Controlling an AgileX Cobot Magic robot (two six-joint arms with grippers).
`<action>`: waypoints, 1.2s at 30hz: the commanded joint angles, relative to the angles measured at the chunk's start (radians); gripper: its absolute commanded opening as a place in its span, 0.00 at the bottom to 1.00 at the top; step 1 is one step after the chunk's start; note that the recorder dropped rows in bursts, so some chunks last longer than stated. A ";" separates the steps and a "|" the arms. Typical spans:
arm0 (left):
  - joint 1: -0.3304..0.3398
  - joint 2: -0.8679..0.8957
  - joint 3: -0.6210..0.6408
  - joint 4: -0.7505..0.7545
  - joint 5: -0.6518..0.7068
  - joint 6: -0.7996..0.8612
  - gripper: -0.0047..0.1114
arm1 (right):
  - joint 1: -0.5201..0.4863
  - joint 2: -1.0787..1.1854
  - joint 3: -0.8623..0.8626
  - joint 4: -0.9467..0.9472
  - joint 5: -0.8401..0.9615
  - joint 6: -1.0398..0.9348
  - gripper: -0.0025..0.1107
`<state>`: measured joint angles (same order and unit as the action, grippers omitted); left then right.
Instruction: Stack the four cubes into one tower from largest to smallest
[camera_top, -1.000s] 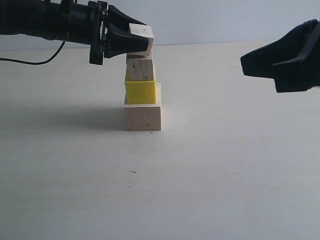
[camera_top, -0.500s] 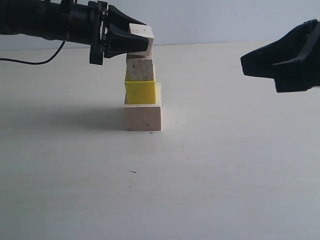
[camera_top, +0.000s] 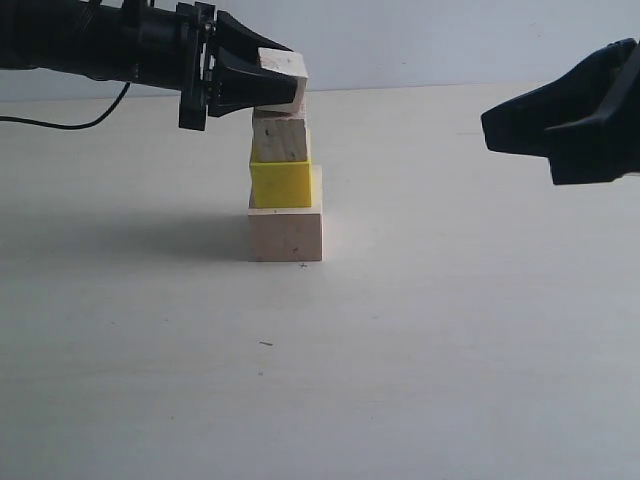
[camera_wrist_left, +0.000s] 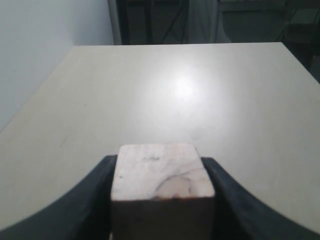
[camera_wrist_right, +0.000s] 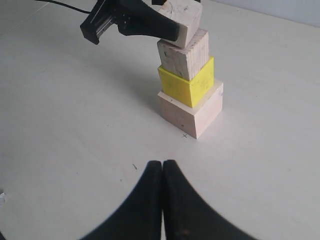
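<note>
On the table stands a tower: a large pale wood cube (camera_top: 286, 235) (camera_wrist_right: 192, 111) at the bottom, a bright yellow cube (camera_top: 281, 184) (camera_wrist_right: 192, 86) on it, then a medium pale cube (camera_top: 280, 140) (camera_wrist_right: 185, 56). My left gripper (camera_top: 282, 86) (camera_wrist_left: 159, 163) comes in from the left and is shut on the small pale cube (camera_top: 287, 64) (camera_wrist_left: 161, 172) (camera_wrist_right: 184, 19). That cube sits right at the medium cube's top, shifted slightly sideways. Whether it rests there or hovers just above is unclear. My right gripper (camera_top: 490, 125) (camera_wrist_right: 163, 164) hangs shut and empty, well to the tower's right.
A black cable (camera_top: 60, 122) trails across the pale table (camera_top: 450, 330) behind the left arm. A pale wall rises along the table's far edge. A few small dark marks (camera_top: 265, 344) lie on the surface in front of the tower.
</note>
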<state>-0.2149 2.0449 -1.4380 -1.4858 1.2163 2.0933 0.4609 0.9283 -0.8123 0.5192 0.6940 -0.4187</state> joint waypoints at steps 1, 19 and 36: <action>-0.005 0.007 -0.008 -0.021 0.005 0.001 0.42 | -0.007 -0.006 0.003 0.003 -0.008 -0.005 0.02; -0.005 0.007 -0.008 -0.039 0.005 0.001 0.62 | -0.007 -0.006 0.003 0.003 -0.008 -0.005 0.02; 0.057 0.007 -0.008 0.037 0.005 -0.015 0.62 | -0.007 -0.006 0.003 0.003 -0.008 -0.007 0.02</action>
<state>-0.1799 2.0449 -1.4380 -1.4415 1.2163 2.0888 0.4609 0.9283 -0.8123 0.5192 0.6940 -0.4187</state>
